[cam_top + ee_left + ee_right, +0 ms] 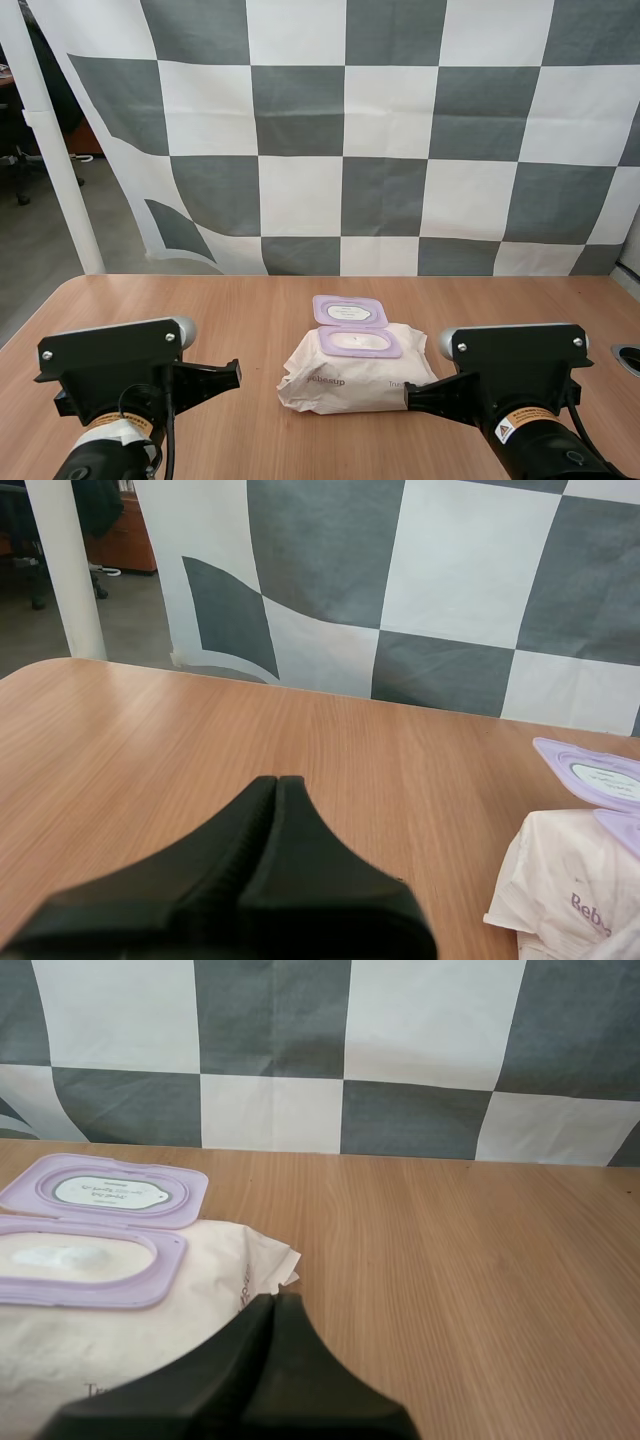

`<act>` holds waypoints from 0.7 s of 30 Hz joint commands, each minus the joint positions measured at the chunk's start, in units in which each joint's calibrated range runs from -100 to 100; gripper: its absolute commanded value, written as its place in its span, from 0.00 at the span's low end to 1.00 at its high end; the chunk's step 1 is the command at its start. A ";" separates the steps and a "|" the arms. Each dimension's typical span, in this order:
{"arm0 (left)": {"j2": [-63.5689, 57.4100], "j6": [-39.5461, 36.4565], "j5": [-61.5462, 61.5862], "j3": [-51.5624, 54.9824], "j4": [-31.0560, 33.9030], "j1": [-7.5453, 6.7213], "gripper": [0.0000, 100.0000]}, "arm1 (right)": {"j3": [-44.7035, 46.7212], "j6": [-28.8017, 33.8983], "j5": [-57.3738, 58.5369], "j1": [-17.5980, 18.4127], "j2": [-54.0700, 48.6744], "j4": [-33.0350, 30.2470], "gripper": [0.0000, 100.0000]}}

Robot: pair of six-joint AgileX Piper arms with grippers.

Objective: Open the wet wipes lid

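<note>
A white pack of wet wipes point(357, 371) lies in the middle of the wooden table point(250, 310). Its purple lid point(349, 310) is flipped back flat behind the purple-framed opening point(359, 342), where a white wipe shows. The lid point(108, 1191) and the opening point(85, 1262) lie just ahead of my right gripper point(275, 1300), whose fingers lie together, shut on nothing, at the pack's point(120, 1340) right end. My left gripper point(277, 782) is shut too, over bare table to the left of the pack point(570, 890), with the lid point(600, 773) off to its side.
Both arm bases stand at the near table edge, the left arm point(120, 375) and the right arm point(515, 375) on either side of the pack. A round hole point(628, 358) sits in the table at the far right.
</note>
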 commanded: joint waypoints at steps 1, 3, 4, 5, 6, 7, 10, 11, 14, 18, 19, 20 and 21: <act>0.00 0.04 0.11 0.00 0.21 -0.05 0.00 | 0.00 -0.03 -0.06 0.00 0.00 -0.03 0.00; 0.00 0.04 -0.53 0.00 0.24 -0.05 0.00 | 0.00 -0.03 -0.10 0.00 0.00 -0.03 0.00; 0.00 0.04 -0.60 0.00 0.24 -0.05 0.00 | 0.00 -0.03 -0.10 0.00 0.00 -0.03 0.00; 0.00 0.04 -0.60 0.00 0.24 -0.05 0.00 | 0.00 -0.03 -0.10 0.00 0.00 -0.03 0.00; 0.00 0.04 -0.60 0.00 0.24 -0.05 0.00 | 0.00 -0.03 -0.27 0.00 0.00 -0.03 0.00; 0.00 0.04 -0.60 0.00 0.24 -0.05 0.00 | 0.00 -0.03 -0.27 0.00 0.00 -0.03 0.00; 0.00 0.04 -0.60 0.00 0.24 -0.05 0.00 | 0.00 -0.03 -0.43 0.00 0.00 -0.03 0.00; 0.00 0.04 -0.60 0.00 0.24 -0.05 0.00 | 0.00 -0.03 -0.43 0.00 0.00 -0.03 0.00; 0.00 0.04 -0.60 0.00 0.24 -0.05 0.00 | 0.00 -0.03 -0.43 0.00 0.00 -0.03 0.00; 0.00 0.04 -0.60 0.00 0.24 -0.05 0.00 | 0.00 -0.03 -0.43 0.00 0.00 -0.03 0.00; 0.00 0.04 -0.60 0.00 0.24 -0.05 0.00 | 0.00 -0.03 -0.43 0.00 0.00 -0.03 0.00; 0.00 0.04 -0.60 0.00 0.24 -0.05 0.00 | 0.00 -0.03 -0.43 0.00 0.00 -0.03 0.00; 0.00 0.04 -0.60 0.00 0.24 -0.05 0.00 | 0.00 -0.03 -0.43 0.00 0.00 -0.03 0.00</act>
